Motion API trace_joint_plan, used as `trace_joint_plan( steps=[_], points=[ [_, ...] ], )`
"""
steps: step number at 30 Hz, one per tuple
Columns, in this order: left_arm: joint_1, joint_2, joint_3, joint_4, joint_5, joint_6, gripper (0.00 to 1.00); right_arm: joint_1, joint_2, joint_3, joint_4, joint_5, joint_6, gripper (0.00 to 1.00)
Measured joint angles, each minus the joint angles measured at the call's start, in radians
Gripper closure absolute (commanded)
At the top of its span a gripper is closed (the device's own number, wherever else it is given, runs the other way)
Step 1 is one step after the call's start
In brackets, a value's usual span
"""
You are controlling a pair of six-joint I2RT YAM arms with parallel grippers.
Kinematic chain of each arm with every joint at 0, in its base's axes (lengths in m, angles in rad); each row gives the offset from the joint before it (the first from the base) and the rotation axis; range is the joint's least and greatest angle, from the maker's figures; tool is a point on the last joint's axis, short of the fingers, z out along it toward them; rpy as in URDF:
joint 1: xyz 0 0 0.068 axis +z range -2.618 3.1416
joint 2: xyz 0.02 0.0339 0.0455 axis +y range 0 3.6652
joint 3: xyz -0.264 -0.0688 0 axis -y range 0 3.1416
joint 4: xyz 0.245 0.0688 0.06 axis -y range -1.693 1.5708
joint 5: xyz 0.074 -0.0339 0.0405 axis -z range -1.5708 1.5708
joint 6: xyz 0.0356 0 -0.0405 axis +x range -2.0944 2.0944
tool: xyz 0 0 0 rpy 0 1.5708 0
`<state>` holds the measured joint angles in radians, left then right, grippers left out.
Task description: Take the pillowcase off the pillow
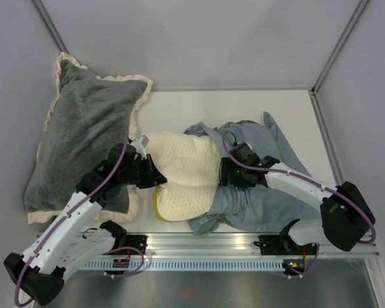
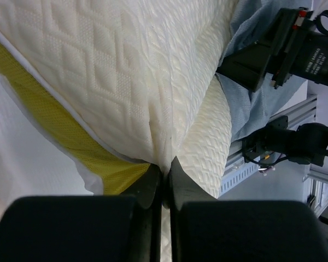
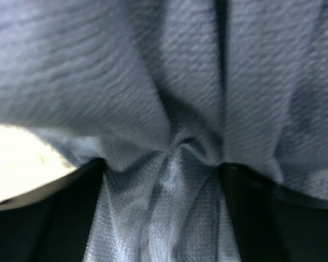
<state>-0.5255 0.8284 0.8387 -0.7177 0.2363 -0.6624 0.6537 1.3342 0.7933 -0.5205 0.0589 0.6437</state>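
While, from above, the left tool [image 1: 155, 176] pinches the pillow [image 1: 183, 173] at its nine o'clock end and the right tool [image 1: 228, 174] sits at the mouth of the pillowcase [image 1: 269, 196], which covers only the three o'clock end, free bench [image 1: 199, 109] lies toward twelve, the grey cushion [image 1: 83, 128] crowding ten. From the left wrist, the left tool [image 2: 165, 177] is closed on a thin fold of pillow [image 2: 126, 71], a hold I judge could slip under a hard tug. From the right wrist, the right tool [image 3: 164, 169] stands wide with pillowcase [image 3: 126, 82] bunched loosely between its fingers, so closing might catch too little cloth.
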Motion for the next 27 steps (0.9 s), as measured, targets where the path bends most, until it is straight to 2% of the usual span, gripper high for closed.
trace_joint_plan(
  steps=[1, 2, 4, 5, 6, 7, 14, 19, 23, 27],
  points=[
    [0.0, -0.002, 0.011, -0.014, -0.004, 0.003, 0.98, 0.001, 0.026, 0.0, 0.023, -0.004, 0.008, 0.19],
    [0.0, -0.002, 0.021, -0.025, -0.01, 0.006, 0.98, 0.002, 0.044, 0.003, 0.04, -0.007, 0.013, 0.37],
    [0.0, -0.003, 0.052, -0.055, -0.024, 0.015, 0.98, 0.003, 0.087, 0.017, 0.074, -0.011, 0.017, 0.61],
    [0.0, -0.005, 0.068, -0.068, -0.027, 0.02, 0.98, 0.003, 0.105, 0.023, 0.09, -0.01, 0.023, 0.85],
    [0.0, -0.007, 0.086, -0.082, -0.031, 0.026, 0.98, 0.003, 0.122, 0.029, 0.107, -0.007, 0.03, 0.95],
    [0.0, -0.012, 0.103, -0.097, -0.035, 0.031, 0.98, 0.003, 0.137, 0.031, 0.126, -0.005, 0.039, 1.0],
    [0.0, -0.052, 0.182, -0.201, -0.082, 0.064, 0.98, -0.01, 0.21, 0.09, 0.144, 0.034, 0.119, 1.0],
    [-0.001, -0.062, 0.228, -0.263, -0.132, 0.082, 0.98, -0.065, 0.219, 0.119, 0.133, 0.049, 0.151, 1.0],
    [-0.004, -0.075, 0.252, -0.298, -0.181, 0.088, 0.98, -0.129, 0.181, 0.115, 0.117, 0.062, 0.166, 1.0],
    [-0.005, -0.11, 0.252, -0.324, -0.224, 0.088, 0.98, -0.213, 0.076, 0.059, 0.132, 0.101, 0.167, 1.0]
  ],
)
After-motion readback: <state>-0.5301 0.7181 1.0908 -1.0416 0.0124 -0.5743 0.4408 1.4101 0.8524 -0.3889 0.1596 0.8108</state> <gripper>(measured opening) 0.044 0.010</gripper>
